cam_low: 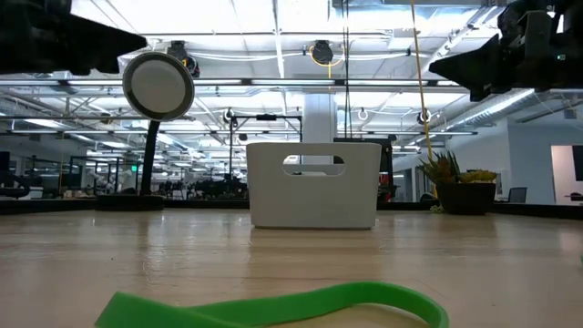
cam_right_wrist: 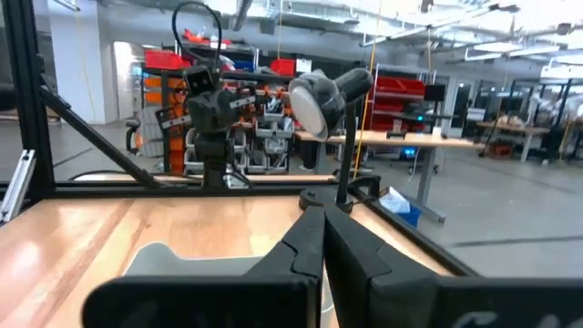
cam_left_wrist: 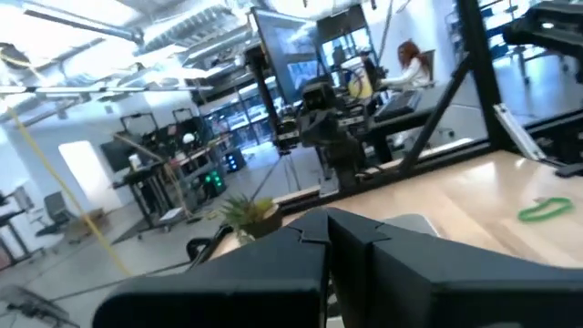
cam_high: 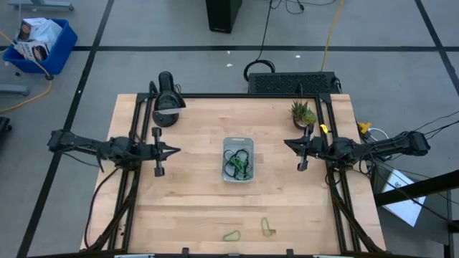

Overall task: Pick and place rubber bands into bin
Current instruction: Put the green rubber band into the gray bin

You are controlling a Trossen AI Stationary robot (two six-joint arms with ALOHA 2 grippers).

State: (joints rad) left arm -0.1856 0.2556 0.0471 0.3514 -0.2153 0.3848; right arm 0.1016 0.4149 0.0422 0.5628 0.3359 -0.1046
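Note:
The bin (cam_high: pixel 238 159) stands at the table's middle, and dark and light green rubber bands (cam_high: pixel 239 162) lie inside it. On the bare wood near the front edge lie a green band (cam_high: pixel 231 235) and a paler one (cam_high: pixel 267 228). The low view has the green band (cam_low: pixel 273 308) in front of the bin (cam_low: pixel 314 184). My left gripper (cam_high: pixel 176 150) hangs shut above the table, left of the bin, pointing toward it. My right gripper (cam_high: pixel 287 143) hangs shut to the bin's right, facing it. The shut fingers of both (cam_left_wrist: pixel 326 228) (cam_right_wrist: pixel 323 223) hold nothing.
A black lamp (cam_high: pixel 166 100) stands at the far left corner and a small potted plant (cam_high: pixel 303 113) at the far right. A black frame (cam_high: pixel 237 95) runs around the table's far edge. Bare wood lies between the bin and the front edge.

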